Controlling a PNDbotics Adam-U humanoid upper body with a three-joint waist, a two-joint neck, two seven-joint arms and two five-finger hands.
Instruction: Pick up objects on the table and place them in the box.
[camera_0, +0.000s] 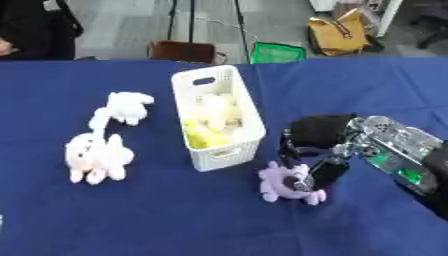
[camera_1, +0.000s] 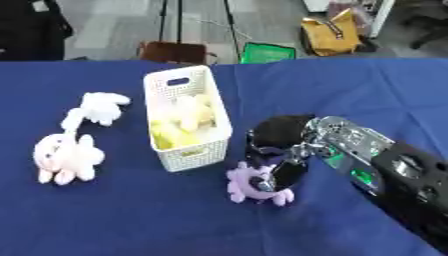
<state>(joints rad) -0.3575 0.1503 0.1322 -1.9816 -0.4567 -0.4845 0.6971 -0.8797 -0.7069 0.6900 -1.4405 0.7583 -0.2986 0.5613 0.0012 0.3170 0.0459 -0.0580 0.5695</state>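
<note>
Beyond the table, a yellow bag (camera_0: 337, 34), a green crate (camera_0: 278, 52) and a brown box (camera_0: 182, 51) sit on the floor.

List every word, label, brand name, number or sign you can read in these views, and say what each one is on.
None can be read.
White box: plain perforated walls, no label visible.
Purple toy, pink toy and white toy: no tags or print visible.
Right hand: green patches on the wrist behind it, any marks too blurred to read.
Yellow bag on the floor: nothing legible.
</note>
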